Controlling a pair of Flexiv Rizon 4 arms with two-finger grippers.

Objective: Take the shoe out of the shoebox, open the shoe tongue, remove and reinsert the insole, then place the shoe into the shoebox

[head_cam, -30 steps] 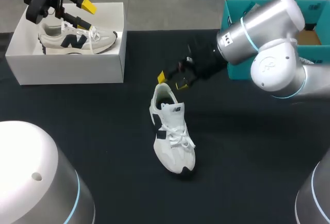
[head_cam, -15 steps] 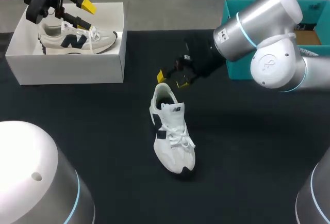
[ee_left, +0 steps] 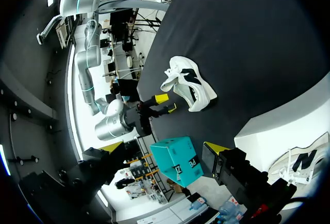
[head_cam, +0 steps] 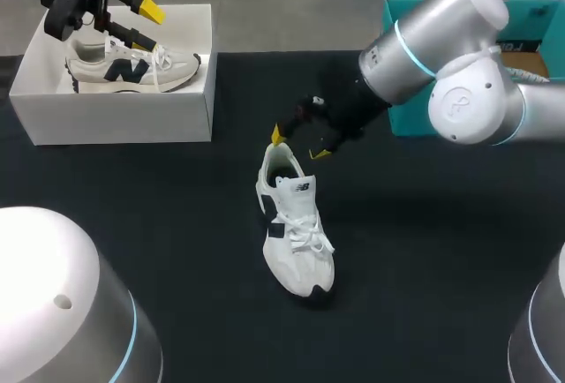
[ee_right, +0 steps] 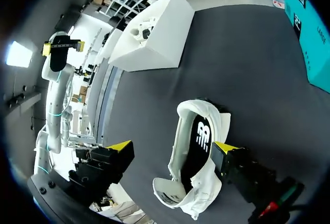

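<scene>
A white shoe with dark trim (head_cam: 296,233) lies on the black table, toe toward me. Its heel opening shows a black insole (ee_right: 202,136). My right gripper (head_cam: 297,143) hovers open just over the heel. In the right wrist view the shoe (ee_right: 193,182) sits below and between the spread fingers of that gripper (ee_right: 172,146). A white shoebox (head_cam: 115,105) at the far left holds a second white shoe (head_cam: 132,67). My left gripper (head_cam: 148,26) hangs open above that box, holding nothing. The left wrist view looks past its gripper (ee_left: 164,147) to the table shoe (ee_left: 188,82).
A teal box (head_cam: 402,21) stands at the far right edge behind my right arm; it also shows in the left wrist view (ee_left: 172,164). Black cloth (head_cam: 424,251) covers the table around the shoe.
My right arm has swung a little, turning the wrist and shifting its gripper slightly closer to the shoe's heel. The left arm and both shoes have stayed put.
</scene>
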